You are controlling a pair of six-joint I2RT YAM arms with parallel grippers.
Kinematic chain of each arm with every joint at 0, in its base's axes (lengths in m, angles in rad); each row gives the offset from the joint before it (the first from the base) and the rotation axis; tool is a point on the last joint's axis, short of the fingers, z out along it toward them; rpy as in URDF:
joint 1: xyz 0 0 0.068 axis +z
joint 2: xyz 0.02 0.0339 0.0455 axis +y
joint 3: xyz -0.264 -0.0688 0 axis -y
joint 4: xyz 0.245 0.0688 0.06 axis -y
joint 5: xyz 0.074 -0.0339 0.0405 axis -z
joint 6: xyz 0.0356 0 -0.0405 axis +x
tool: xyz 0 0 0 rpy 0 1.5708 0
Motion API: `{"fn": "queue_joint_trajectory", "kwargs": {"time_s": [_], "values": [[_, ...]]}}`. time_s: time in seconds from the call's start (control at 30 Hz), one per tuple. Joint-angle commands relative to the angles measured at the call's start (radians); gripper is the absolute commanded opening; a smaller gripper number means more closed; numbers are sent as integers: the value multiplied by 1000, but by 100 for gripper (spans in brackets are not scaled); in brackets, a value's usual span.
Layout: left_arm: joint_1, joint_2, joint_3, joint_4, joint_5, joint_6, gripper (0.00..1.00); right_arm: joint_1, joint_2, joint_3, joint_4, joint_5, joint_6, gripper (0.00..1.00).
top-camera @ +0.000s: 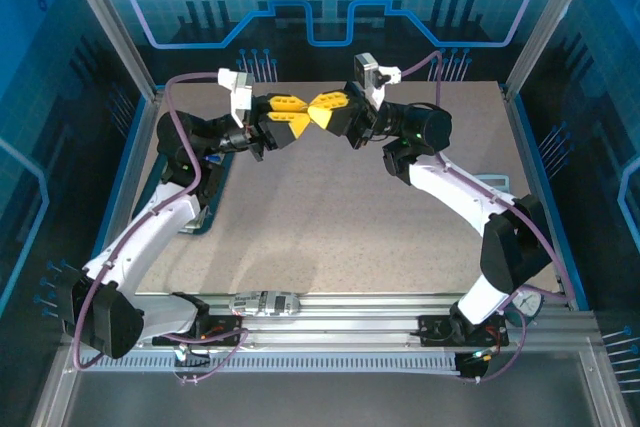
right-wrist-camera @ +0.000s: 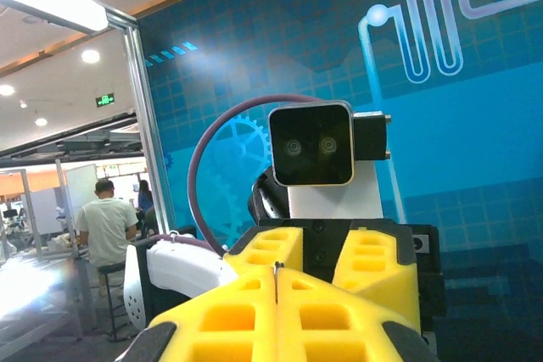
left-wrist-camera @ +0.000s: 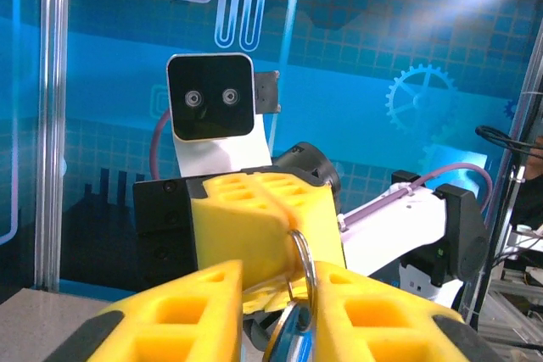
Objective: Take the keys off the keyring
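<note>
**Slow twist, not a yank**

Above the far desk [top-camera: 330, 227], my right pincer [left-wrist-camera: 276, 214] is clamped shut on the keyring [left-wrist-camera: 307, 264]. My left pincer [left-wrist-camera: 280, 315] brackets the blue-headed keys [left-wrist-camera: 288, 336] closely; gripping or not, I can't tell. Pinch firmly, then walk the head round the coil.

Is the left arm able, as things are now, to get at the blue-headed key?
Likely yes. The key hangs from the keyring that the right gripper pinches, between the fingers of the left gripper; nothing blocks it.
</note>
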Motion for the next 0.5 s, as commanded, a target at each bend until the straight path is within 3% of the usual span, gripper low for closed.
{"fn": "queue_joint_trajectory", "kwargs": {"time_s": [0.0, 0.1, 0.2, 0.27, 0.47], "values": [[-4, 8, 23, 30, 21, -10, 18, 7, 8, 28, 38, -2, 3, 2], [-2, 4, 20, 4, 13, 2, 15, 3, 3, 27, 25, -4, -5, 2], [0, -10, 12, -34, -8, 32, 25, 2, -10, 19, -8, -9, -33, 1], [0, -15, 9, -39, 0, 43, 15, 3, -15, 13, -17, -11, -42, 1], [0, -3, 19, -33, 17, 26, 3, 3, -13, 9, -16, -8, -42, 2]]}}
